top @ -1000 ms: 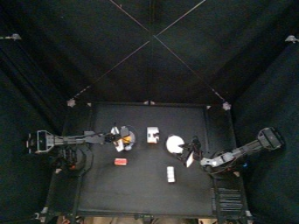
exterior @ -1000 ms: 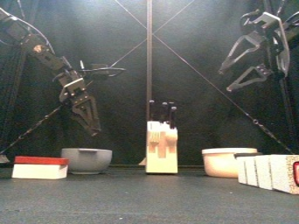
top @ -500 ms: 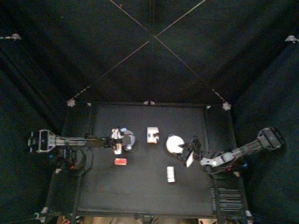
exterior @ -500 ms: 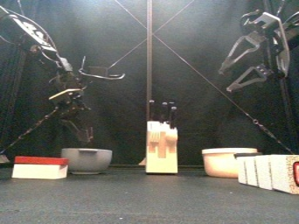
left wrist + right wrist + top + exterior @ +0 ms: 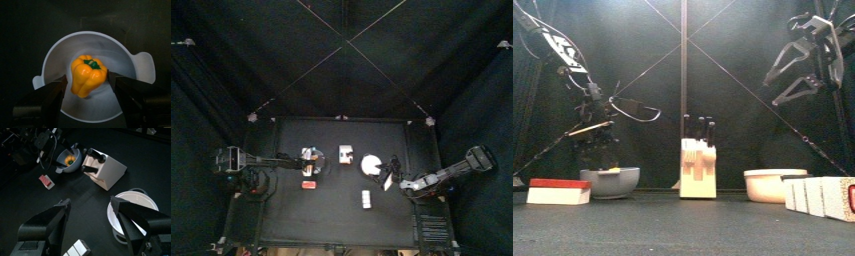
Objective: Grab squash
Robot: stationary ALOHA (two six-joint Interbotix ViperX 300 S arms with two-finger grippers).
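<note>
The squash (image 5: 88, 76) is a yellow-orange lobed vegetable with a green stem, much like a bell pepper. It lies in a grey bowl (image 5: 127, 107) at the table's left. My left gripper (image 5: 88, 82) hangs open with its fingertips inside the bowl, one jaw on each side of the squash, neither clearly touching it. In the front view the left gripper (image 5: 596, 152) reaches down into the grey bowl. My right gripper (image 5: 90, 210) is open and empty, held high at the right (image 5: 804, 70). The right wrist view also catches the squash (image 5: 69, 160) from afar.
A pale knife block (image 5: 698, 168) stands mid-table. A white bowl (image 5: 771, 185) sits to its right, with white boxes (image 5: 823, 195) at the front right. A red-and-white box (image 5: 557, 190) lies in front of the grey bowl.
The left arm has come down, bringing its gripper from above the grey bowl down into it. The right arm has stayed where it was.
</note>
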